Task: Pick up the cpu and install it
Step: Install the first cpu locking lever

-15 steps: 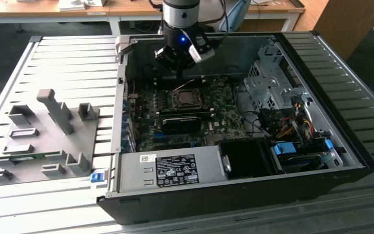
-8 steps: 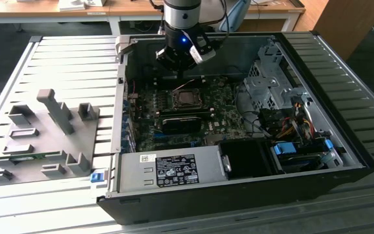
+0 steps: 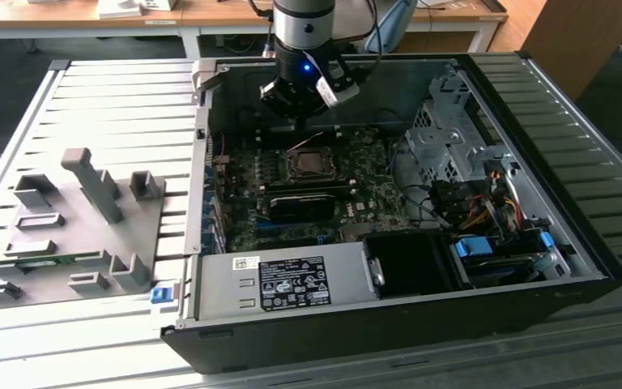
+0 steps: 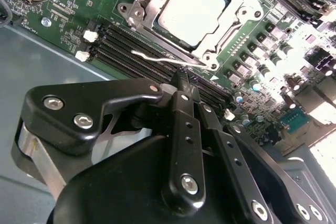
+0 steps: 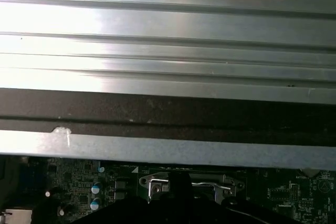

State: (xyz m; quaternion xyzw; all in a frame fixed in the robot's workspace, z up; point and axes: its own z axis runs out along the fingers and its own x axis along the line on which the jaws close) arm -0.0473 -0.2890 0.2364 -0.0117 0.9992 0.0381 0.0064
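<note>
In the second wrist view the cpu (image 4: 193,8) lies flat in the socket (image 4: 137,9) on the motherboard (image 4: 68,3), its silver top showing inside the metal frame, with the thin latch lever (image 4: 157,57) raised and sticking out from the frame's corner over the memory slots. The fingers (image 4: 181,129) are pressed together with no gap between their tips and carry nothing; they taper to one narrow point that sits just short of the lever, over the dark memory slots (image 4: 113,43) beside the socket. So the cpu lies straight ahead of the fingertips, near them but not touching, and the chip is square, so it has no long axis to line up with. The lever runs crosswise to the line of the fingers. By my reading the chip is already seated and the closed tips are nearest the lever, not the chip itself. In the exterior view the case (image 3: 398,324) rests open on the slatted table (image 3: 117,105), toward that view's right, and the gripper (image 3: 295,105) hangs inside it close to the case's far wall, just beyond the socket (image 3: 311,162), which sits near the middle of the board. The grey tray (image 3: 68,231) of fixtures stands close beside the case, near the table's edge on the exterior view's left.
</note>
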